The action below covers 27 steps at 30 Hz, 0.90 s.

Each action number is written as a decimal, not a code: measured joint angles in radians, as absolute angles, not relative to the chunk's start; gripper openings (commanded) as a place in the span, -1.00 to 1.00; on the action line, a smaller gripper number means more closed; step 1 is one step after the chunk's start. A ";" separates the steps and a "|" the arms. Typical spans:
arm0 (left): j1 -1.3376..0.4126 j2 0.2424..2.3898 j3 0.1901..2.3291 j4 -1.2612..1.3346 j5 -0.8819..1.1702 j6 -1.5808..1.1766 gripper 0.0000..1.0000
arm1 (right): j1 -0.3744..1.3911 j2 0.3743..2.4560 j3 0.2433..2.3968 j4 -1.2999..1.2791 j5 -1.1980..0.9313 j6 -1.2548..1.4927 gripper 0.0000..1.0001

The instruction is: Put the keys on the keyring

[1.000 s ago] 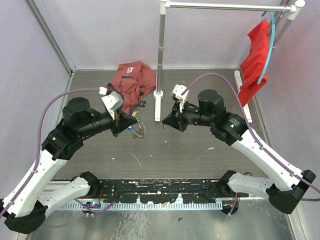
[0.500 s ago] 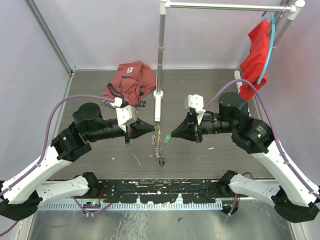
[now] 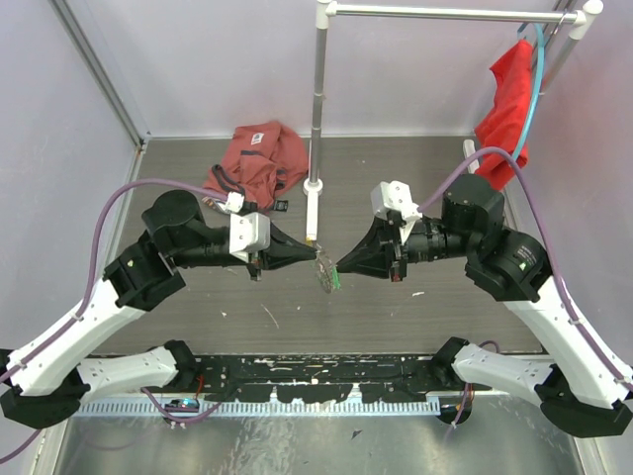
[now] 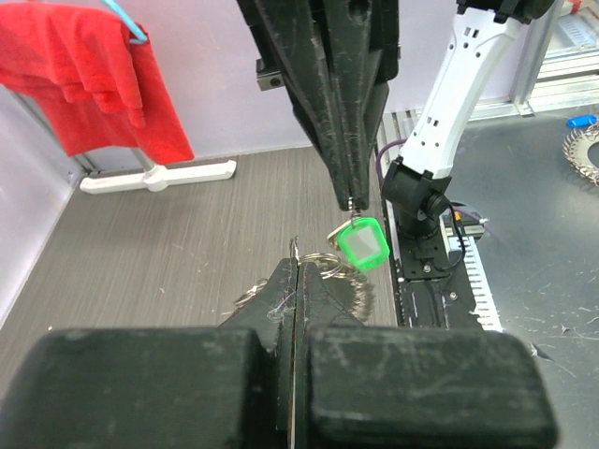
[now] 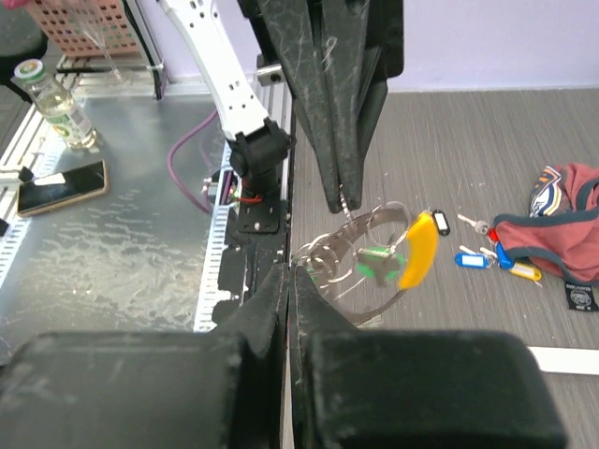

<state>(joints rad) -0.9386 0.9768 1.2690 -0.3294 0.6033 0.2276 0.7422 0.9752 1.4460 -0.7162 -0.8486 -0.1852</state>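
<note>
Top external: keyring lengthwise downward.

Place: robot lab test cell
Enclosure: pale walls, aluminium corner post
Floor: grey wood-grain table
Props: clothes rail with red garment
Bench: steel worktop at the table's edge, holding phone, bottle

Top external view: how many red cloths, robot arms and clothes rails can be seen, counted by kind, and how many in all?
Red cloths: 2 (one lying, one hanging)
Robot arms: 2 (left, right)
Clothes rail: 1
Total: 5
</note>
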 measured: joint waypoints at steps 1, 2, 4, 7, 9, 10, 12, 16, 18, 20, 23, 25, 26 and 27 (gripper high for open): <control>-0.939 0.975 1.269 -0.326 0.609 0.228 -1.00 | 0.742 0.974 1.443 -0.695 -0.849 -0.173 -0.99; -0.939 0.973 1.269 -0.322 0.614 0.227 -1.00 | 0.742 0.973 1.437 -0.672 -0.849 -0.157 -0.99; -0.939 0.969 1.269 -0.317 0.619 0.225 -1.00 | 0.742 0.966 1.420 -0.623 -0.849 -0.128 -0.99; -0.939 0.956 1.269 -0.311 0.620 0.223 -1.00 | 0.742 0.954 1.388 -0.543 -0.850 -0.077 -0.99; -0.939 0.947 1.269 -0.309 0.620 0.220 -1.00 | 0.742 0.953 1.379 -0.511 -0.850 -0.056 -0.98; -0.939 0.944 1.269 -0.306 0.620 0.218 -1.00 | 0.742 0.954 1.376 -0.494 -0.850 -0.046 -0.99; -0.939 0.938 1.269 -0.297 0.620 0.213 -1.00 | 0.742 0.954 1.374 -0.472 -0.851 -0.031 -0.99; -0.939 0.936 1.267 -0.289 0.619 0.208 -1.00 | 0.742 0.954 1.366 -0.432 -0.853 -0.016 -0.99; -0.939 0.936 1.266 -0.288 0.619 0.206 -1.00 | 0.742 0.954 1.359 -0.419 -0.855 -0.011 -0.99; -0.939 0.937 1.262 -0.285 0.618 0.205 -1.00 | 0.742 0.954 1.352 -0.412 -0.856 -0.005 -0.99; -0.939 0.938 1.256 -0.281 0.615 0.204 -1.00 | 0.742 0.954 1.347 -0.405 -0.856 -0.002 -0.99; -0.939 0.939 1.255 -0.281 0.615 0.200 -1.00 | 0.742 0.954 1.346 -0.400 -0.855 -0.001 -0.99; -0.939 0.940 1.255 -0.281 0.615 0.200 -1.00 | 0.742 0.954 1.345 -0.396 -0.855 -0.001 -0.99; -0.939 0.941 1.255 -0.281 0.615 0.198 -1.00 | 0.742 0.954 1.345 -0.393 -0.855 0.000 -0.98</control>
